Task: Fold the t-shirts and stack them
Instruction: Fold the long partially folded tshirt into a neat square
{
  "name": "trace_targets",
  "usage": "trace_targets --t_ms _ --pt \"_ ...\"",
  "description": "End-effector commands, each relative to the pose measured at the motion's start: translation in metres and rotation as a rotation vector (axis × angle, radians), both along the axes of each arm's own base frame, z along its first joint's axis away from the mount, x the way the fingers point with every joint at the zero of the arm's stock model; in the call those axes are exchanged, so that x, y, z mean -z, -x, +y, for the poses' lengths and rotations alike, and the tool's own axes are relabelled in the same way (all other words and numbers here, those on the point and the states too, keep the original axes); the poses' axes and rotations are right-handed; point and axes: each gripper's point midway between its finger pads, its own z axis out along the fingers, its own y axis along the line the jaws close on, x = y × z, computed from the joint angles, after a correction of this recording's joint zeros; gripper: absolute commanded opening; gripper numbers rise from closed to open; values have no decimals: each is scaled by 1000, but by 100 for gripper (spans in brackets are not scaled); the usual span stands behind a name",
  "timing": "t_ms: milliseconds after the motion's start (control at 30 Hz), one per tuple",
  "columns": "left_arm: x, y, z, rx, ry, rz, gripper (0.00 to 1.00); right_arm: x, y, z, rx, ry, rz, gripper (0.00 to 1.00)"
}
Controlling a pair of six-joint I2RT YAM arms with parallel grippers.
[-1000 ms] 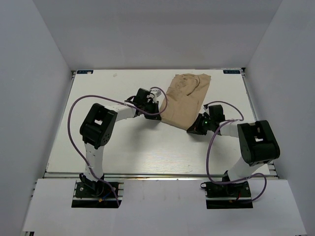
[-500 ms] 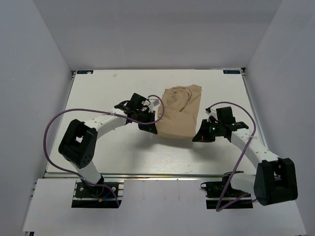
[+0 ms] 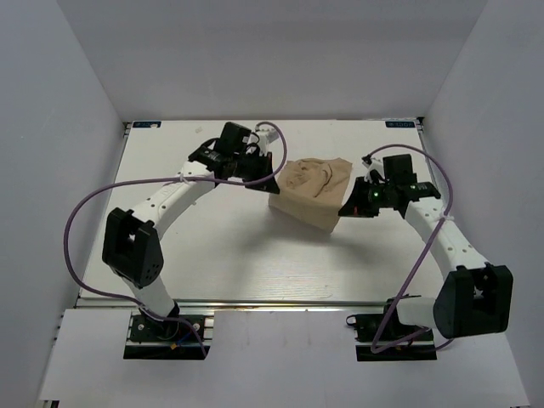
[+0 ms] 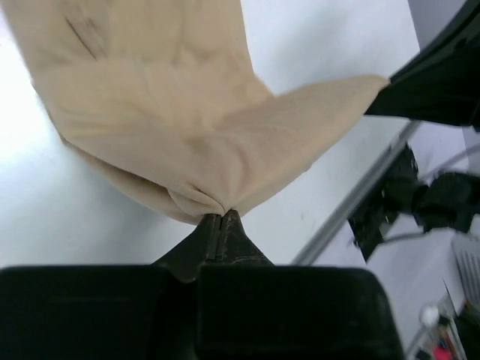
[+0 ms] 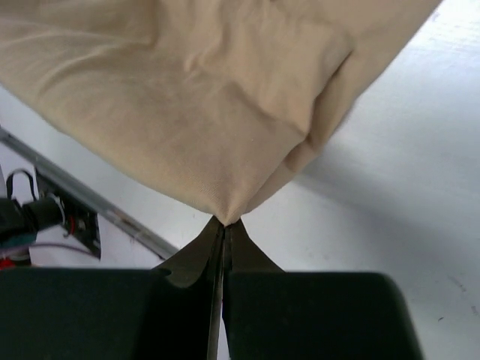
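Slippage is the risk: left gripper (image 4: 223, 219) and right gripper (image 5: 225, 223) each pinch only a small corner of the tan t-shirt (image 3: 308, 191), held lifted between them over the far table (image 3: 212, 246); uneven pulling would likely free the thin fabric or skew the fold.

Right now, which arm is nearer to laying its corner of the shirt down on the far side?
Left, I'd guess: the left gripper pinches its t-shirt corner farther back than the right gripper, which holds the nearer corner.
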Motion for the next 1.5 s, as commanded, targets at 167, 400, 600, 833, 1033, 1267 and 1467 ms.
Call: trace_targets --t_ms 167,400,600,833,1033,1267,1467 --pt "-42 -85 -6 -176 -4 -184 0 -36 -60 -20 136 -41 -134 0" --pt "-24 -139 -22 -191 -23 -170 0 -46 -89 -29 164 -92 -143 0" --pt "-29 -180 -20 -213 26 -212 0 -56 -126 -45 187 -112 -195 0" --pt "-24 -210 -25 -217 105 -252 0 -60 -172 -52 172 -147 -250 0" --pt "-9 -239 -34 -249 167 -277 0 -52 -213 -54 129 -168 -262 0" --pt "7 -268 -44 -253 239 -330 0 -39 -254 -65 157 -170 -271 0" --pt "8 -296 -41 -320 271 -397 0 -19 -292 -68 164 -210 -269 0"
